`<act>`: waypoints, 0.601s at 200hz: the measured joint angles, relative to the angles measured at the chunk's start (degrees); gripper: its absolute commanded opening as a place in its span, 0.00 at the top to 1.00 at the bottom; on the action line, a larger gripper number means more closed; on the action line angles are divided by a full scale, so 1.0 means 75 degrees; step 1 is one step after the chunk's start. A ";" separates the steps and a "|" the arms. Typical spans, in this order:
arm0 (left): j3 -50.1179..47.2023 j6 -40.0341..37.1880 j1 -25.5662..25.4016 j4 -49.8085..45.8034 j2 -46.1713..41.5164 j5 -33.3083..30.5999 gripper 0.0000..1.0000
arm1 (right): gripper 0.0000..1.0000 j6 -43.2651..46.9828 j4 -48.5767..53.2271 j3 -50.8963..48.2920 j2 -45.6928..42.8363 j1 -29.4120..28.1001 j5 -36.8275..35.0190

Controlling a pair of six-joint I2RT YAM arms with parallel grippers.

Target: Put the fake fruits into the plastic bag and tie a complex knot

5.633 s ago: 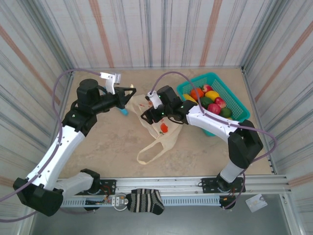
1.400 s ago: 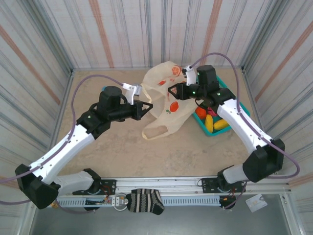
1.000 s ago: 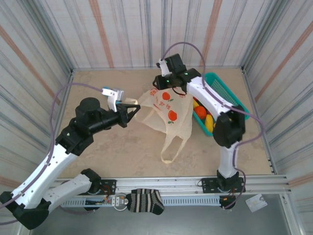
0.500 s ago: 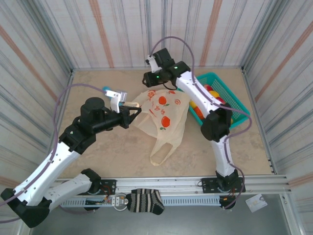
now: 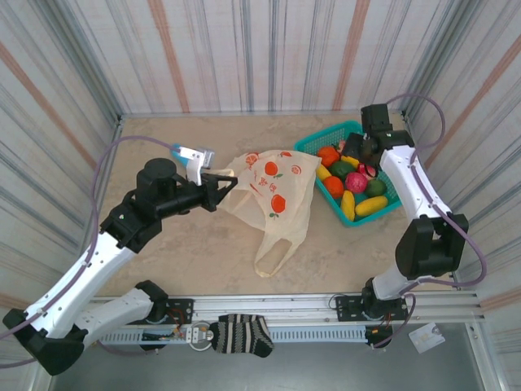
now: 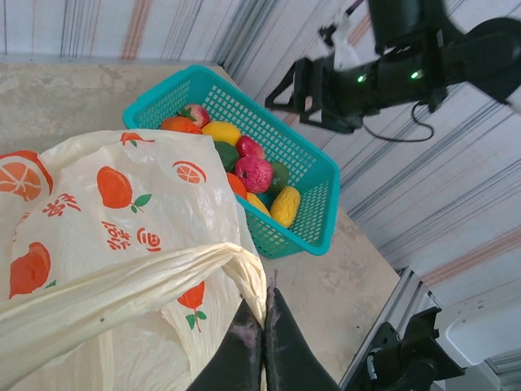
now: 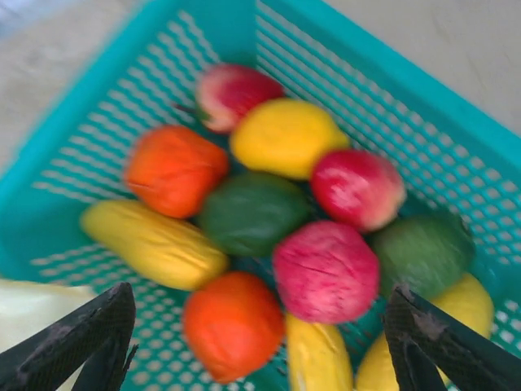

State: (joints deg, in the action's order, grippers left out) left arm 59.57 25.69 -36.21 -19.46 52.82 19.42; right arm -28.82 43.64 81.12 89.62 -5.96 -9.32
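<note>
The plastic bag (image 5: 273,191) is cream with orange fruit prints and hangs slack over the table's middle. My left gripper (image 5: 221,186) is shut on a bunched handle of the bag (image 6: 122,277), and its dark fingers (image 6: 281,342) pinch the twisted plastic. The fake fruits (image 5: 350,175) lie in the teal basket (image 5: 400,186) at the right. My right gripper (image 7: 260,346) hovers open just above them with nothing between its fingers (image 7: 81,338). Under it lie a pink fruit (image 7: 326,273), an orange one (image 7: 232,326), a dark green one (image 7: 252,213) and a yellow banana (image 7: 151,244).
The basket (image 6: 321,175) stands close to the bag's right side. Striped walls close in the table at the back, left and right. A loose loop handle (image 5: 273,259) of the bag trails toward the near edge. Bare tabletop (image 5: 163,142) lies at the back left.
My right gripper let go of the bag's top, swung right over the basket and opened wide. The bag sagged lower. My left gripper kept its hold and moved a little toward the near edge.
</note>
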 measured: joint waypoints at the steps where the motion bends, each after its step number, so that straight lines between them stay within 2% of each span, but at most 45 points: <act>1: 0.0000 -0.0003 0.0000 0.0000 0.0000 0.0003 1.00 | 0.11 0.0006 0.0000 -0.0020 0.0003 0.0009 0.0000; 69: 0.0157 -0.0137 0.0000 -0.0058 -0.0038 0.0017 1.00 | 0.10 -0.0192 -0.0312 -0.1026 0.0848 0.0274 0.0446; 101: 0.0175 -0.0137 0.0000 -0.0055 -0.0067 0.0041 1.00 | 0.15 -0.0076 -0.0819 -0.1017 0.1620 0.0758 0.1064; 120: 0.0178 -0.0137 0.0000 -0.0058 -0.0073 0.0041 1.00 | 0.19 -0.0047 -0.0906 -0.0950 0.1932 0.0799 0.1110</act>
State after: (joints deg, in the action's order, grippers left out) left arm 60.90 24.67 -36.21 -19.90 52.27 19.73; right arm -29.17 36.84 74.00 104.12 0.03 -0.99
